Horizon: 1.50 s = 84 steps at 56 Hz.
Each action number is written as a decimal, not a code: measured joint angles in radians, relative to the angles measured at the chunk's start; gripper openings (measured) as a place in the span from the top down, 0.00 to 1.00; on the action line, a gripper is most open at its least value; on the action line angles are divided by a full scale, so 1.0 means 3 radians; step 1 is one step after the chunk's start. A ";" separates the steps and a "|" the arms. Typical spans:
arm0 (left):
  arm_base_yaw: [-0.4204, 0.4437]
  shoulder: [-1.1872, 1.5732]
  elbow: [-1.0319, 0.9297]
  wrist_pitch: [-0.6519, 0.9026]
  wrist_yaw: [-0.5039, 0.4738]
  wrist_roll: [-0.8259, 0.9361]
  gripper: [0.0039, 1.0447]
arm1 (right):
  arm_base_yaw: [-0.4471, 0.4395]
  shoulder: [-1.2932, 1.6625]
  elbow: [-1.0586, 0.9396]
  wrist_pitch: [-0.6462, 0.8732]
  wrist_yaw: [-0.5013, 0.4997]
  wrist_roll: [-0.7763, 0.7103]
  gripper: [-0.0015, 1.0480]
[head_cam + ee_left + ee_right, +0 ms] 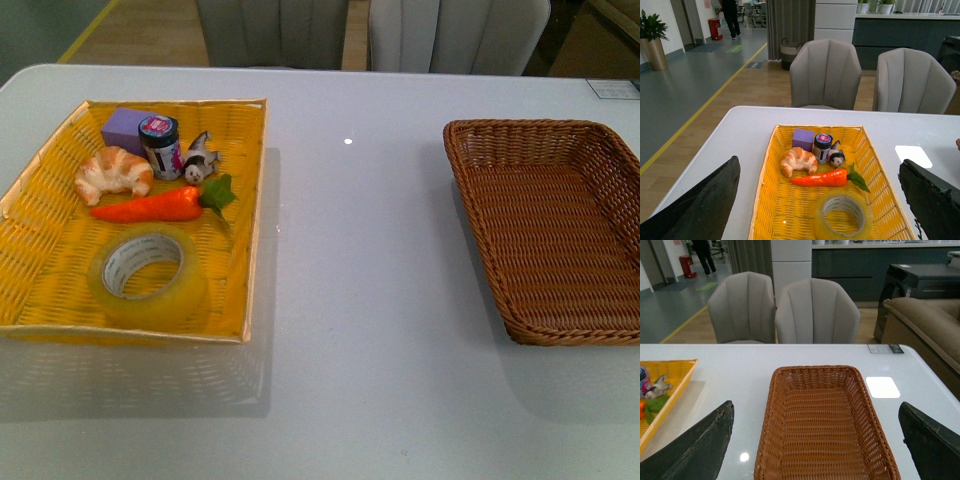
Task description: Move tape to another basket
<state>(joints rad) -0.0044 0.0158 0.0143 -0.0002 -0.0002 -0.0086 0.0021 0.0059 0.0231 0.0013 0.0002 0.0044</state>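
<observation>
The tape (147, 273), a yellowish translucent roll with a white core, lies flat in the near part of the yellow woven tray (40, 230) on the left of the table. It also shows in the left wrist view (842, 217), between the open fingers of my left gripper (822, 210), which hangs above and short of it. The brown wicker basket (610, 165) stands empty at the right. My right gripper (815, 450) is open above the near end of that basket (775, 405). Neither arm shows in the front view.
In the yellow tray beyond the tape lie a carrot (160, 204), a croissant (114, 172), a small jar (160, 146), a purple block (122, 128) and a small toy animal (200, 156). Two grey chairs (826, 75) stand behind the white table (360, 300).
</observation>
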 joint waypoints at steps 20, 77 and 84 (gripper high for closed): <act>0.0000 0.0000 0.0000 0.0000 0.0000 0.0000 0.08 | 0.0000 0.0000 0.0000 0.0000 0.0000 0.0000 0.09; 0.0219 0.6078 0.1769 0.2215 0.0596 -0.0266 0.08 | 0.0000 -0.0001 0.0000 0.0000 -0.0001 -0.0001 0.09; 0.0160 0.6481 0.1943 0.2238 0.0589 -0.0203 0.08 | 0.0000 -0.0001 0.0000 0.0000 -0.0001 -0.0001 0.09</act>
<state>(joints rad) 0.0437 1.9602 0.5972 0.6712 0.1764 -0.0696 0.0021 0.0055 0.0231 0.0013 -0.0002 0.0040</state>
